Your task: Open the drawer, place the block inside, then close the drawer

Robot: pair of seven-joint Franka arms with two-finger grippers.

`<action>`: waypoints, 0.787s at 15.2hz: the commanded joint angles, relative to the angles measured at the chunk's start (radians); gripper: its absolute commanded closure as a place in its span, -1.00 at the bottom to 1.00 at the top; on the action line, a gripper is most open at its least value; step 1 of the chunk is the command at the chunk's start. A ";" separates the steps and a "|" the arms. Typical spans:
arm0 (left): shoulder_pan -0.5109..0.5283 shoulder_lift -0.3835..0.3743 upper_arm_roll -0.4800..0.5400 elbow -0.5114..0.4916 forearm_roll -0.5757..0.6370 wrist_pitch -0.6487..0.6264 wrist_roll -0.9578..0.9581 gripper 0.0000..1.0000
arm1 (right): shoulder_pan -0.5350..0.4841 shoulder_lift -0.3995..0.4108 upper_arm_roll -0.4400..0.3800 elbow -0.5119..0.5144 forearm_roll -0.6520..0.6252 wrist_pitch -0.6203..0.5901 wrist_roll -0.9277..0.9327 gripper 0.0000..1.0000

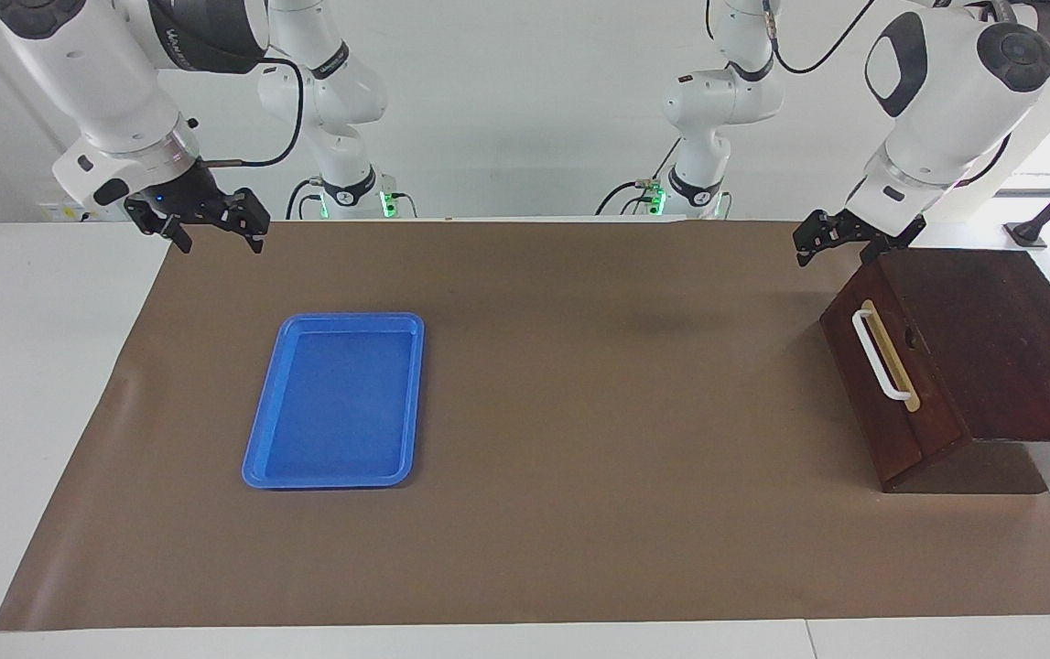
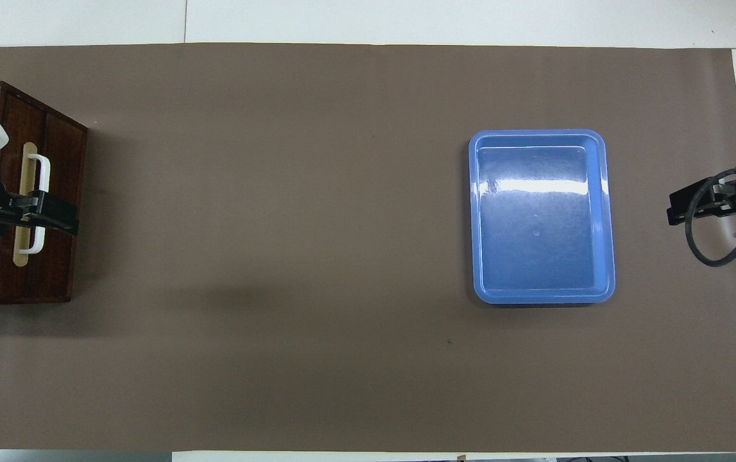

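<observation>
Left gripper [image 1: 825,245] open, empty, raised over shut drawer [image 1: 891,384] at left arm's end; right gripper [image 1: 198,229] open, empty, over mat's edge near blue tray [image 1: 415,403]; block unseen.

Robot lab: white arms [image 1: 103,82], papered table [image 1: 579,412]

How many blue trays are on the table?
1. The blue tray lies flat on the brown mat, toward the right arm's end of the table, away from the drawer. Nothing lies in it. Whatever may be inside the shut drawer cannot be seen.
</observation>
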 commanded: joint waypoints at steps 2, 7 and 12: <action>0.015 -0.008 -0.014 0.030 0.009 -0.062 0.014 -1.00 | -0.022 -0.012 0.012 -0.008 0.007 0.008 -0.013 -1.00; 0.023 -0.009 -0.010 0.015 0.011 -0.022 0.023 -1.00 | -0.022 -0.012 0.012 -0.008 0.009 0.008 -0.013 -1.00; 0.040 -0.012 -0.008 0.013 0.006 -0.010 0.024 -1.00 | -0.022 -0.012 0.012 -0.008 0.007 0.008 -0.013 -1.00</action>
